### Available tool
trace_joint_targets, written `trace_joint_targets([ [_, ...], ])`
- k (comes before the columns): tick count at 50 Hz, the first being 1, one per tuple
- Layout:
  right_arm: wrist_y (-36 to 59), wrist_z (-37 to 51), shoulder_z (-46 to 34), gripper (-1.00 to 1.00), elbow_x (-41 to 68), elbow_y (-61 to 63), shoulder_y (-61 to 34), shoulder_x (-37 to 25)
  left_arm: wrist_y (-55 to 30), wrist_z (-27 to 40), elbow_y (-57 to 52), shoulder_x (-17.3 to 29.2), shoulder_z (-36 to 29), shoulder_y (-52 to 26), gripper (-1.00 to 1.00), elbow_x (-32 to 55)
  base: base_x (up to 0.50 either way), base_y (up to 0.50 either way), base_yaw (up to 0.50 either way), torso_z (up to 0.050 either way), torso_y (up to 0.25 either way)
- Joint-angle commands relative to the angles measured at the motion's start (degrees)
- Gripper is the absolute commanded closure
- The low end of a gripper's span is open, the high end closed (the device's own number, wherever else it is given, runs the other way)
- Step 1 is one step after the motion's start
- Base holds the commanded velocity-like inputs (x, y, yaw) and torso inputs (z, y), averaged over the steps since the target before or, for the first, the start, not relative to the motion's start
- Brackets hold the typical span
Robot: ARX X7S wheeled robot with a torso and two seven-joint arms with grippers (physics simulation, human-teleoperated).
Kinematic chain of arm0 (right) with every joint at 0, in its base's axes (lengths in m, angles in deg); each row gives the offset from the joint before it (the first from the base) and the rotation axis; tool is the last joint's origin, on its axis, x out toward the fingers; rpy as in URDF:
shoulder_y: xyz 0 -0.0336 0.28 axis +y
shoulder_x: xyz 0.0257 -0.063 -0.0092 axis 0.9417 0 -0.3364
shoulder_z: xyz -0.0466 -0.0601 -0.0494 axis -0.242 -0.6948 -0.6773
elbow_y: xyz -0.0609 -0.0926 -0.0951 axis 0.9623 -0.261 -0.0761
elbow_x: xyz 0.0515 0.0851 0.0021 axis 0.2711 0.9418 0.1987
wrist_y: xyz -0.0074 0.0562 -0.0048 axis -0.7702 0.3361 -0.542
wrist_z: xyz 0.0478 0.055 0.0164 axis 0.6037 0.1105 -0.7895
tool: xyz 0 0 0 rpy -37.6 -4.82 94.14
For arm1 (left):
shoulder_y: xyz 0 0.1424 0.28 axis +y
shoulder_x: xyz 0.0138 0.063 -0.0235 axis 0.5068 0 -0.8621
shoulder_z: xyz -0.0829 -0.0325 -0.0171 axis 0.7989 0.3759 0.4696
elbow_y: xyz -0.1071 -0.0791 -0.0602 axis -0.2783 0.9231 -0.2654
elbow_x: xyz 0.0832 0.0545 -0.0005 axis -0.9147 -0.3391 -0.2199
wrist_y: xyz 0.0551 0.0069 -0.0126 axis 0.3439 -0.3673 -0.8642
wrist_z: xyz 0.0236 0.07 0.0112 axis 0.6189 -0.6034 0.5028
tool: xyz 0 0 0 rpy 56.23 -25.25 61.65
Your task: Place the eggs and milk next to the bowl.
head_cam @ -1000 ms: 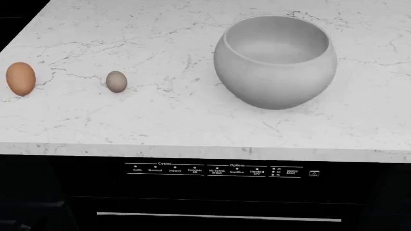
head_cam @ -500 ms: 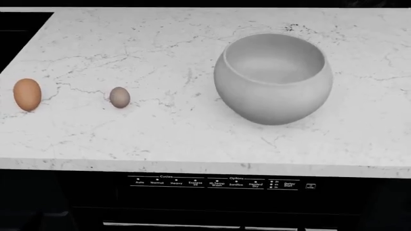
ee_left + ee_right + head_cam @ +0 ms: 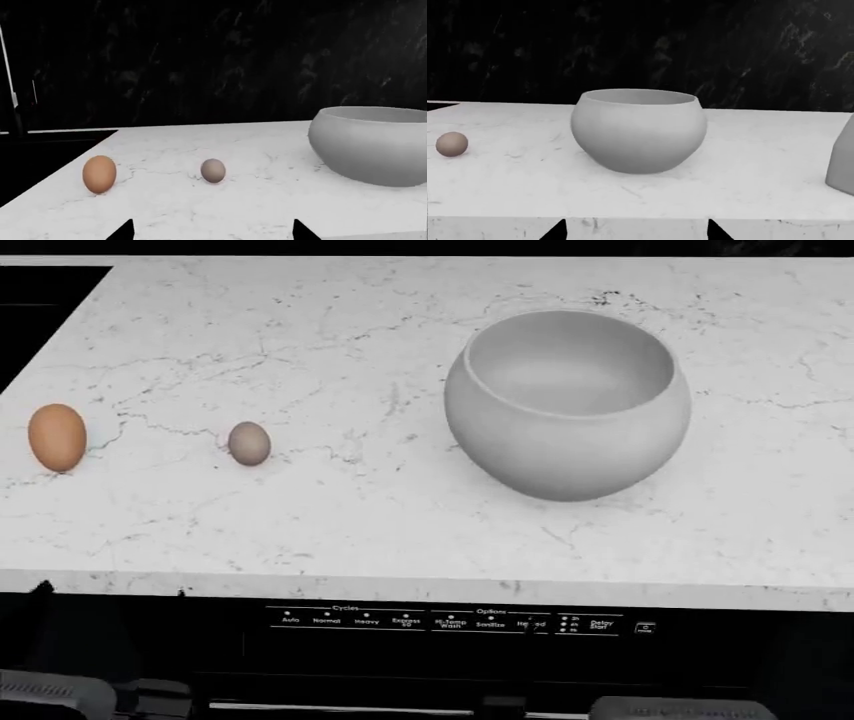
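On the white marble counter [image 3: 334,530] stand two eggs: an orange-brown egg [image 3: 58,437] [image 3: 99,173] at the far left and a smaller grey-beige egg [image 3: 248,443] [image 3: 213,170] [image 3: 452,144] to its right. The big grey-white bowl [image 3: 569,405] [image 3: 373,145] [image 3: 638,130] sits further right. A pale grey body [image 3: 844,165], cut by the frame edge, looks like the milk; it stands right of the bowl and out of the head view. My left gripper [image 3: 213,232] and right gripper [image 3: 637,232] are open and empty at the counter's front edge, level with its top.
A dishwasher control panel [image 3: 454,620] runs below the counter's front edge. A dark recess [image 3: 40,160] lies left of the orange egg. A black wall [image 3: 640,45] closes the back of the counter. Grey arm parts [image 3: 54,695] show low in the head view.
The head view tilted so the counter things slid down the frame, then held still. Grey arm parts have risen into the bottom of the view. Eggs and bowl have not moved.
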State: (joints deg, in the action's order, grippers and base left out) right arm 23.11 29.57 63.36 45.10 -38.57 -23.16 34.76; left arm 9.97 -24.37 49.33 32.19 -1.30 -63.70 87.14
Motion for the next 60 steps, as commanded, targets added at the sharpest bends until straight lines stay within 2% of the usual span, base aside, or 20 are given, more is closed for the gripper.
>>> trace_joint_targets([
  [1, 10.8, 0.5, 1.3, -1.00, 1.2, 9.5, -5.5, -3.3, -16.5, 0.3, -11.8, 2.9, 3.7, -7.5, -1.00, 6.2, 0.00, 0.00, 0.00, 0.000, 0.000],
  [10, 18.0, 0.0, 3.7, -1.00, 4.2, 11.5, -13.0, -5.0, -27.8, 1.4, -12.8, 3.7, 9.4, -18.3, -1.00, 13.1, 0.00, 0.00, 0.00, 0.000, 0.000],
  [18, 20.5, -0.6, 4.7, -1.00, 5.8, 9.4, -17.9, -5.6, -30.6, 1.8, -10.6, 4.3, 9.8, -22.6, -1.00, 13.9, 0.00, 0.00, 0.00, 0.000, 0.000],
  [24, 20.4, -0.6, 4.4, -1.00, 6.1, 9.3, -17.5, -5.5, -28.6, 1.0, -10.6, 5.0, 8.2, -21.2, -1.00, 13.2, 0.00, -0.03, 0.00, 0.000, 0.000],
  [41, 18.6, -0.9, 2.4, -1.00, 5.8, 8.0, -16.5, -5.6, -27.2, 0.9, -10.0, 5.2, 7.8, -19.7, -1.00, 13.4, 0.00, -0.49, 0.00, 0.000, 0.000],
  [60, 19.3, -0.8, 0.6, -1.00, 6.0, 8.0, -16.7, -5.7, -27.0, 1.0, -10.5, 5.8, 8.3, -19.1, -1.00, 14.4, 0.06, 0.00, 0.00, 0.000, 0.000],
])
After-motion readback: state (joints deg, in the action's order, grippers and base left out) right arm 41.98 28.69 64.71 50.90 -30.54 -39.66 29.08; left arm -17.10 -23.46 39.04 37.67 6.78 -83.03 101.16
